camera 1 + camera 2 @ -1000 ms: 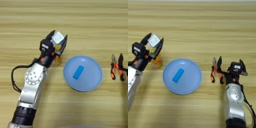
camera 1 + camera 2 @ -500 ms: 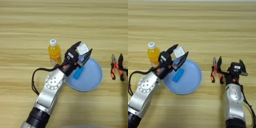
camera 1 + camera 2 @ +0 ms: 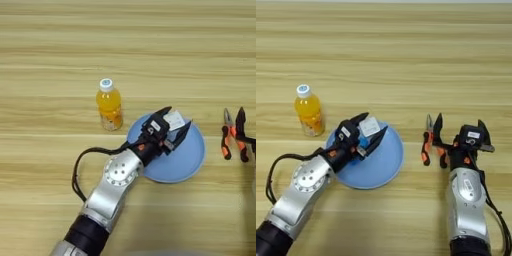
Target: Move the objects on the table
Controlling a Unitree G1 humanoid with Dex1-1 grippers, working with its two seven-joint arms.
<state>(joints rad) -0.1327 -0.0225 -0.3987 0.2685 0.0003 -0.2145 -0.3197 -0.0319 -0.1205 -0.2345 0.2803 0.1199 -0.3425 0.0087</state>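
Orange drink bottle [image 3: 110,105] upright, left pincer [image 3: 172,129] spread over plate [image 3: 192,161]

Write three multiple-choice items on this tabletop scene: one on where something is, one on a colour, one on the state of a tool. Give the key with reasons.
1. Where does the small clear bottle of orange drink with a white cap stand?
A. On the plate
B. On the light-wood plank table, left of the round light-blue plate
C. Beside the pliers

2. What colour are the grips of the pliers?
A. Orange and black
B. Green
C. White

3. How is the left tool?
A. Parked off the table
B. Shut on the bottle
C. Fingers spread, over the plate

Key: 1 B, the bottle stands upright on bare wood by the plate's left rim. 2 A, the handles show orange and black. 3 C, its two black fingers stand apart above the plate. The right tool rests by the pliers.
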